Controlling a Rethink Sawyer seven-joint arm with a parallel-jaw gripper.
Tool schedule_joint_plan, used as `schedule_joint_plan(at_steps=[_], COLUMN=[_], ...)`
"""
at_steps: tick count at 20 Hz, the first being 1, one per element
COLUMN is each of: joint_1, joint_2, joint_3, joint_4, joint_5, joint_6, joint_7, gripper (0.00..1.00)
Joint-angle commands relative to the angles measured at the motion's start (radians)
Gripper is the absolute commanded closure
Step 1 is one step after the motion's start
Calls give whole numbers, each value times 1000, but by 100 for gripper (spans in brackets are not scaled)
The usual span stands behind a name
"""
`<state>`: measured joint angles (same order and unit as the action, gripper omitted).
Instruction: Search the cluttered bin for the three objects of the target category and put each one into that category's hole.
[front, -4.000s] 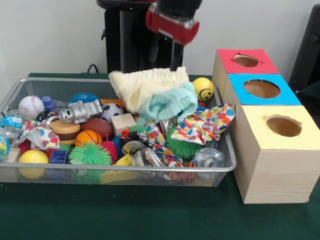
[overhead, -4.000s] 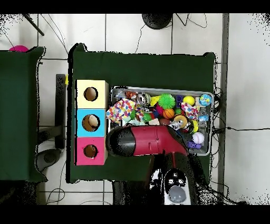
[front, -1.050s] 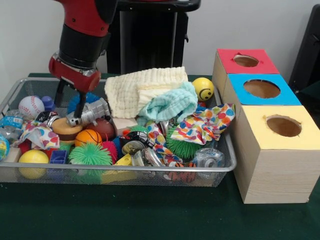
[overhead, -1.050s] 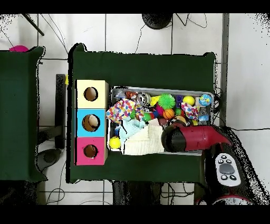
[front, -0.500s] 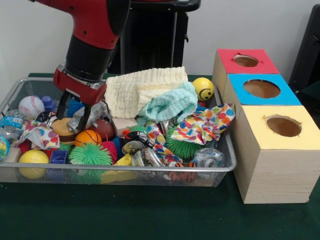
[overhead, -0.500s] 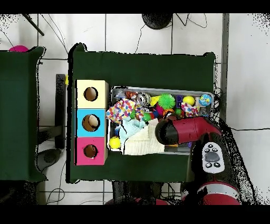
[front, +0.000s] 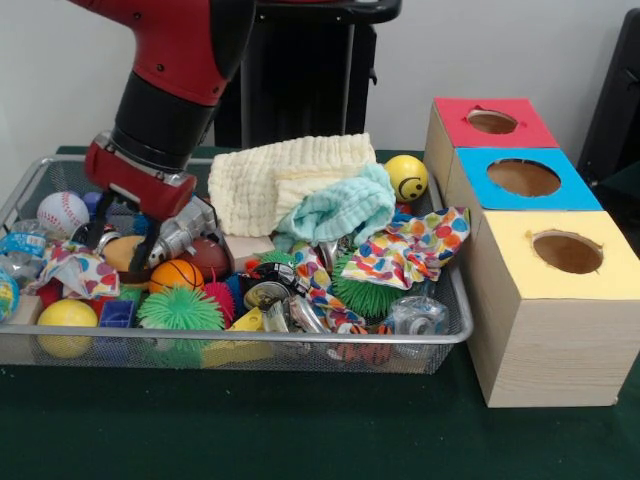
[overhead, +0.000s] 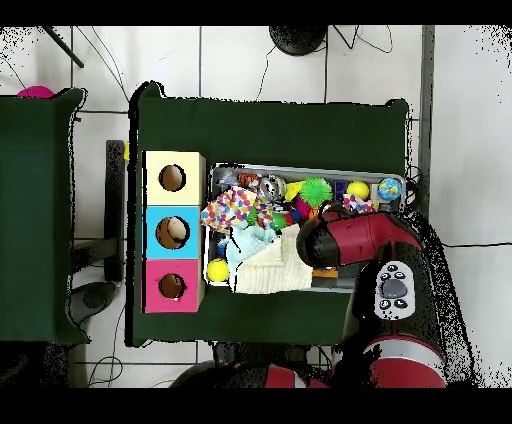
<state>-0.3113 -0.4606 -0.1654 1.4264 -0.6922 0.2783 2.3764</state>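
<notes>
Wire-mesh bin of mixed toys and cloths stands on the green tabletop, beside a row of three wooden boxes with round holes in their tops: red, blue and yellow. Within the bin lie a baseball, an orange basketball, a brown football, a yellow ball, a green spiky ball, a smiley-face ball, a cream knitted cloth, a mint cloth and a polka-dot cloth. The red and black arm reaches down into the bin's left part in the front view; its gripper has dark fingers spread apart among the toys, one on each side of a burger-like toy, with a silver robot figure just beside them. They grip nothing. In the overhead view the arm covers the bin's lower right part.
</notes>
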Motion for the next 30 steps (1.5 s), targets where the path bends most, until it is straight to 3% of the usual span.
schedule_joint_plan(at_steps=[1,5,13,20,25,29,30], joint_1=[12,35,-36,-59,15,25,18], joint_2=[58,96,170,200,193,184,178], joint_3=[-24,-63,18,45,-30,-38,-32], joint_4=[-104,-135,-118,-102,-144,-142,-128], joint_5=[-64,-60,45,91,38,12,20], joint_6=[-26,-23,117,135,180,153,139], joint_7=[3,37,-8,-17,-54,-73,-70], gripper=[0,0,0,0,0,0,100])
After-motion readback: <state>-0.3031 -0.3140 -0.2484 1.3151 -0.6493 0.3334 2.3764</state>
